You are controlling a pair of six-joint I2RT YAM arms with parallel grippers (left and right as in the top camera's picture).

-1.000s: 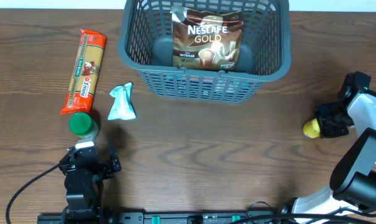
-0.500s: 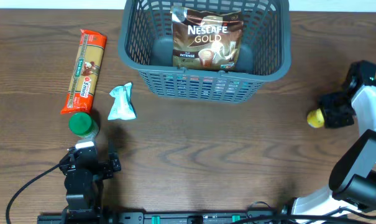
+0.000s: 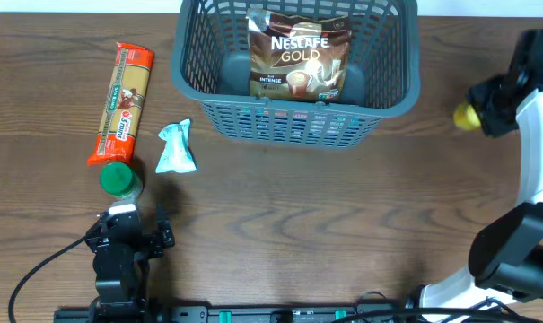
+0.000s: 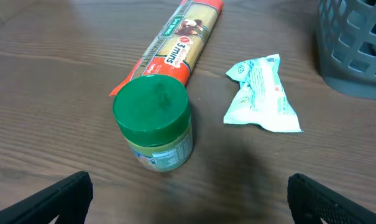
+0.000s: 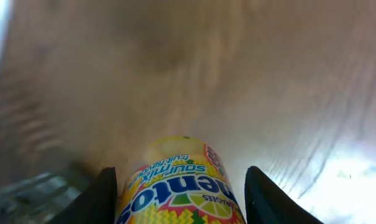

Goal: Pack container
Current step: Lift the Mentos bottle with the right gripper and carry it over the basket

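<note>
Right gripper (image 3: 476,109) clamps the yellow candy bottle (image 5: 183,185) near the basket (image 3: 293,126), seemingly aloft; left gripper (image 4: 191,196) gapes wide, empty.

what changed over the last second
The right gripper, shut on the yellow Mentos bottle, carried it farther from the robot, to the right of the dark grey basket. The left gripper, green-lidded jar, pasta packet, blue sachet and Nescafe Gold bag stayed put.

Dark brown wood-grain table (image 3: 343,206) filling the view, pale strip (image 3: 74,5) beyond its far edge, soft even light, faint shadows.
</note>
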